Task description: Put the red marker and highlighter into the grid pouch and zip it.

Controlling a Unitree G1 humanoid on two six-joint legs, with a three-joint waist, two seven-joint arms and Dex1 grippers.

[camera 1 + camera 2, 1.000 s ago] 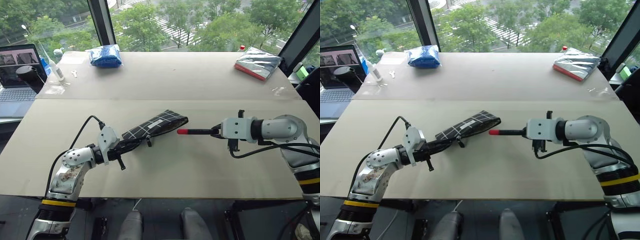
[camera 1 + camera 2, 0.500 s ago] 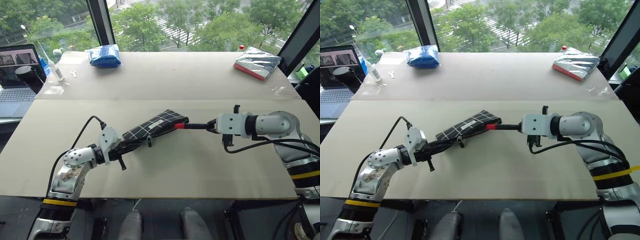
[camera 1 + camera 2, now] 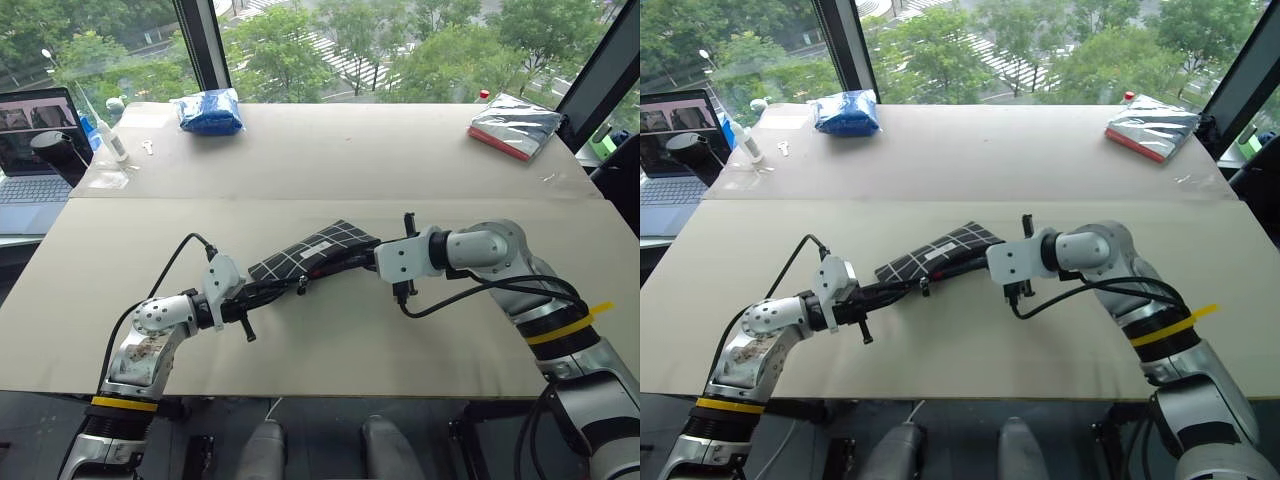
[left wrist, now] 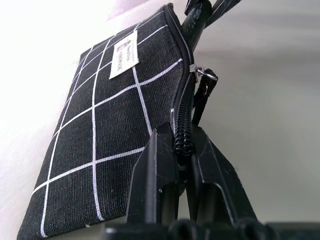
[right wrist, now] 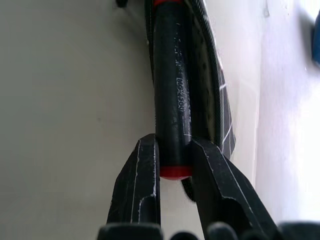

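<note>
now left end effector (image 4: 182, 150) clenched on grid pouch (image 4: 115, 125) zipper edge; right end effector (image 5: 172, 155) grasping red marker (image 5: 170, 100) at pouch mouth.

Pale tabletop (image 3: 330, 170) and what it carries

Grid pouch (image 3: 310, 252) lies mid-table; far beyond it sit a blue bag (image 3: 209, 111) (leftward) and a silver packet (image 3: 516, 126) rightward.

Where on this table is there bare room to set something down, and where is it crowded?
Bare stretches: the far board between the blue plastic bag and the silver packet, and the near strip of table in front of both arms. Crowded: the middle, where the left gripper pinches the grid pouch and the right gripper holds the red marker at its opening.
</note>
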